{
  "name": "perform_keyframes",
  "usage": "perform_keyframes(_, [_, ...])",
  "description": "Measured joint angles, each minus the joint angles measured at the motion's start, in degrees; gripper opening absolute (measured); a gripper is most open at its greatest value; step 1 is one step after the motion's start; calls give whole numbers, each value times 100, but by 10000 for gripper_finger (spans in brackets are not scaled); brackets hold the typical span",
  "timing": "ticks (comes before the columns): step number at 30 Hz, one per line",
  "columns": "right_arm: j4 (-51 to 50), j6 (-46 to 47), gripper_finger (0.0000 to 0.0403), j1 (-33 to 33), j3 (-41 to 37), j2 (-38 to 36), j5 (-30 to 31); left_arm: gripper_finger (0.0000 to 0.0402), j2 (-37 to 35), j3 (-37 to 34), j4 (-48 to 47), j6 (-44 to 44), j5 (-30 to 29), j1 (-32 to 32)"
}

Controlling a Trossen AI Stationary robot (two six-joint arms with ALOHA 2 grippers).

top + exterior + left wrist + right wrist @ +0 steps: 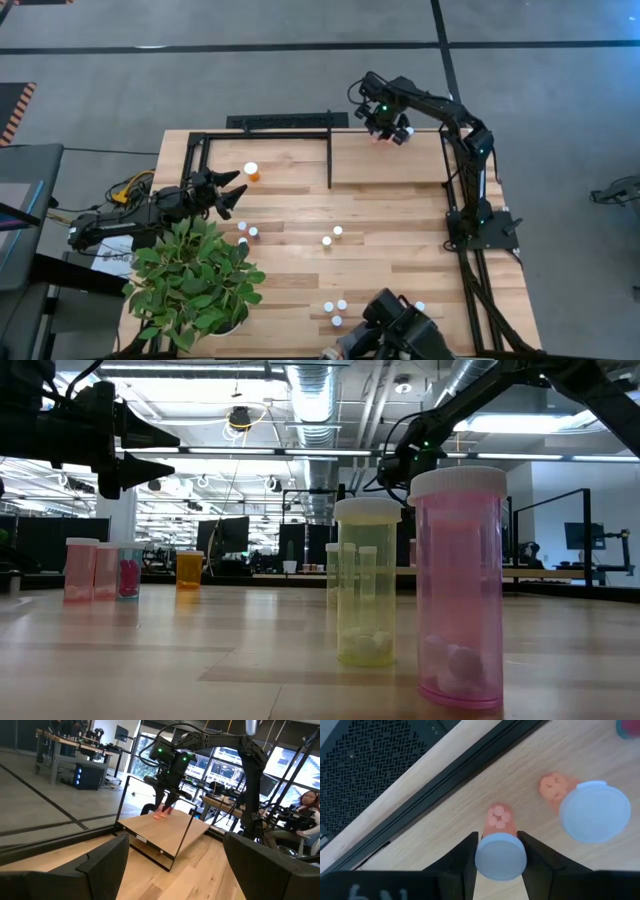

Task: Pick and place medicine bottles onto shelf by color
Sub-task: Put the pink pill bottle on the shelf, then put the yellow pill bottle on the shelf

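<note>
- The right gripper (pixel 500 851) has its two dark fingers clamped on the white cap of a small orange-pink bottle (pixel 498 818), which stands upright between them, on the shelf (pixel 445 815).
- A second, similar bottle (pixel 555 786) stands just beside the outer face of one finger. Its cap looks close enough that, in my judgement, a sideways drift during release could knock it over.
- A rough release could let the held bottle tip, since it is slim and light.
- The black frame bar (pixel 425 790) lies just ahead of the fingertips; a forward overshoot could hit it.
- The right arm reaches over the shelf's far edge, wrist bent downward.
- The left gripper (pixel 232 195) waits with fingers spread apart and empty, near the larger orange bottle (pixel 251 171).
</note>
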Motion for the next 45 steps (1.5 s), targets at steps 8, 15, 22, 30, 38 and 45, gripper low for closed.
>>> perform_keyframes(8, [-50, -76, 158, 1, 0, 6, 4, 312, 2, 0, 0, 0, 0, -1])
perform_keyframes(15, [-50, -76, 194, 1, 0, 9, 2, 312, 0, 1, 0, 0, 0, -1])
perform_keyframes(22, [-151, -78, 247, 1, 142, 9, 0, 312, 2, 0, 0, 0, 0, 0])
perform_keyframes(30, [-735, -371, 265, 20, 568, 9, -2, 312, 2, 2, 0, 0, 0, -2])
perform_keyframes(38, [-1935, -772, 265, 101, 1247, 7, -17, 312, 0, 0, 0, 0, 0, 0])
perform_keyframes(45, [-2754, -1556, 265, 311, 1892, 2, 13, 312, 1, 0, -2, 0, -1, -1])
